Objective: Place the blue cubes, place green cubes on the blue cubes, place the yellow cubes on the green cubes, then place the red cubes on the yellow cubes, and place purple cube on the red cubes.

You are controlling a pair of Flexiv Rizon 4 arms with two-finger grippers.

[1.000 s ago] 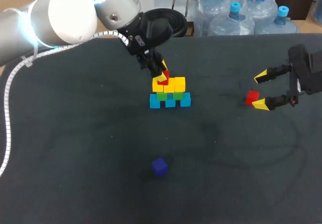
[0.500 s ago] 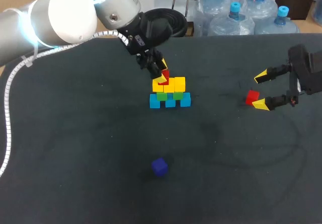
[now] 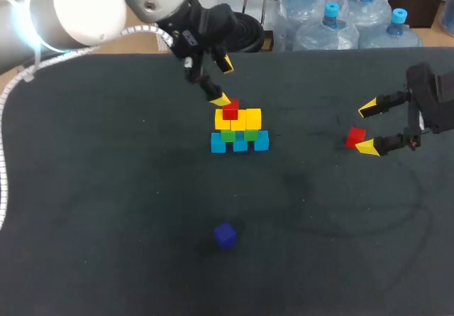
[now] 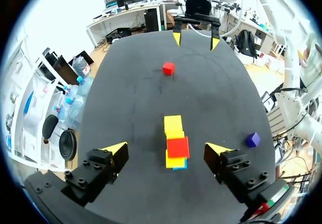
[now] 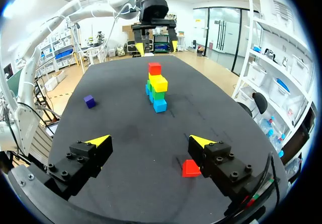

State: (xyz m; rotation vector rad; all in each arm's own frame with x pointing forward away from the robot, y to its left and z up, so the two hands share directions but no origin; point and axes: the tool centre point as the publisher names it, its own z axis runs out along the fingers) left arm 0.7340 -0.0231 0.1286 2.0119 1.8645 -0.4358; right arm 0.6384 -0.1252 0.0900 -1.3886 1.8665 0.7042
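Observation:
At the table's middle stands a stack: a row of blue cubes (image 3: 240,143), green cubes (image 3: 239,135) on them, yellow cubes (image 3: 240,119) above, and one red cube (image 3: 230,110) on top at its left end. My left gripper (image 3: 225,82) hangs open just above and behind that red cube (image 4: 177,147), touching nothing. A second red cube (image 3: 355,136) lies loose at the right, beside one fingertip of my open right gripper (image 3: 367,126). In the right wrist view this cube (image 5: 190,168) sits under one finger, not between the two. The purple cube (image 3: 225,235) lies alone near the front.
The dark table (image 3: 106,188) carries only these cubes. Wide bare cloth lies between the stack and the purple cube (image 5: 89,101), and between the stack (image 5: 157,90) and my right gripper (image 5: 150,141).
My left gripper has opened, let go of the red cube on the yellow cubes, and risen up and back from the stack. The right arm has not moved.

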